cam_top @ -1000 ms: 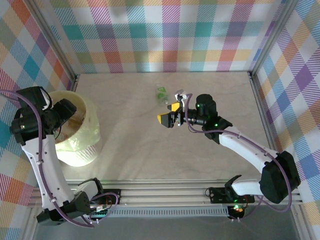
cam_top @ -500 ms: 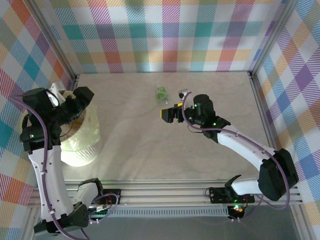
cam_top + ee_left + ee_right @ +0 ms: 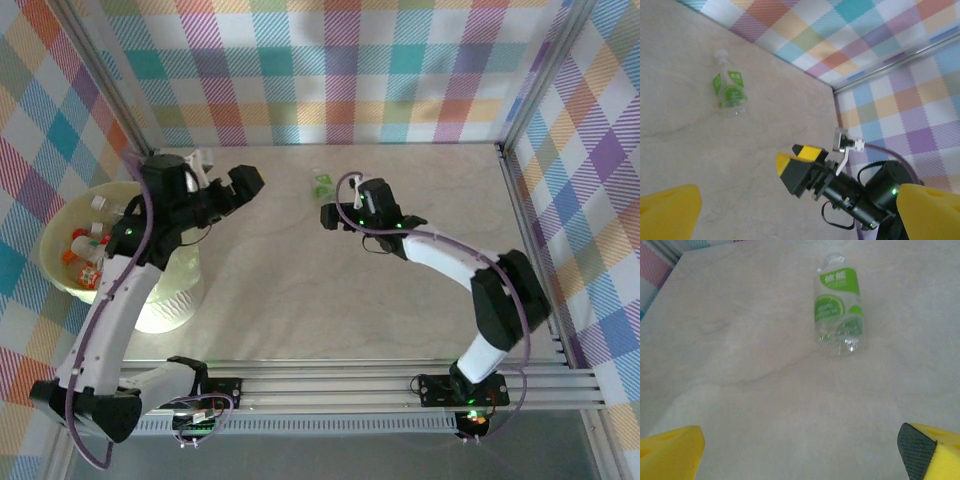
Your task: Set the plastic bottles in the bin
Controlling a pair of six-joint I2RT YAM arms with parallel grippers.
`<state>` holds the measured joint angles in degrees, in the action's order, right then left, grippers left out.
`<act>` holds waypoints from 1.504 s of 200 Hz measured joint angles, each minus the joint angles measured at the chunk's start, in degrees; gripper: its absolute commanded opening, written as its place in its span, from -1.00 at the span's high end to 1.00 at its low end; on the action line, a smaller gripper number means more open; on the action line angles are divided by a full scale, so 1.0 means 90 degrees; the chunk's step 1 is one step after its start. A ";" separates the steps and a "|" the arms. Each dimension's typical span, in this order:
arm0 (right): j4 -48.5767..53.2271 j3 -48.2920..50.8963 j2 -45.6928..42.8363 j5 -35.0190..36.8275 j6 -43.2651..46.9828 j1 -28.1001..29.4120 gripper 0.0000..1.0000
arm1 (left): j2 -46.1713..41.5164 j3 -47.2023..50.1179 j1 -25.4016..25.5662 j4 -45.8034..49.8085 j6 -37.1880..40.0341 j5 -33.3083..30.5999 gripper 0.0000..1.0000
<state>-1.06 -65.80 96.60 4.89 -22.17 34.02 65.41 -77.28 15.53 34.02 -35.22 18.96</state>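
Left pincer point(image 3: 245, 181): jaws wide apart, nothing between them. A second ago it sat over the bin point(image 3: 120, 290) with the jaws much closer together; since then it has opened and swung out over the counter point(image 3: 300, 300), pointing toward the middle. I read that as a drop just finished. Inside the bin I can see several bottles with red and orange caps and labels point(image 3: 85, 250) on the left side.

Right pincer point(image 3: 331, 217): jaws also wide apart, empty, yellow pads at the bottom corners of my wrist view. It has moved back and left from where it was a second ago, and now sits just near the remaining green-label bottle point(image 3: 838, 305), not touching. From the left wrist I can see that pincer side-on, with the bottle well beyond it.

The bottle is clear with a lime-green label, lying on its side on the counter near the back wall, cap end pointing away from the right wrist camera. It looks like the last one outside the bin.

My call: the right arm takes this one, then carries it across to the bin on the far left.
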 measured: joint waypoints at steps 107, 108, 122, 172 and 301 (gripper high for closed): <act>0.1642 -0.3614 0.3383 0.0619 0.0398 -0.0148 -0.97 | 0.0614 0.0335 0.0481 -0.0012 -0.0282 -0.1222 -1.00; 0.1654 -0.3633 0.3398 0.0622 0.0403 -0.0148 -0.97 | 0.0614 0.0338 0.0481 -0.0015 -0.0279 -0.1234 -1.00; 0.1906 -0.4017 0.3694 0.0716 0.0432 -0.0148 -0.94 | 0.0593 0.0425 0.0481 -0.0080 -0.0279 -0.1297 -1.00; 0.2628 -0.5270 0.4544 0.0869 0.0651 -0.0155 -0.73 | 0.0491 0.0680 0.0481 -0.0163 -0.0163 -0.1353 -1.00; 0.1787 -0.2727 0.2815 0.0491 0.1042 -0.0153 0.02 | 0.1066 0.0682 0.0775 -0.0469 -0.0187 -0.1137 -1.00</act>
<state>15.03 -90.35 121.93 9.30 -12.80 32.64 75.00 -71.13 22.50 29.80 -36.91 8.73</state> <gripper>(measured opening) 0.562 0.998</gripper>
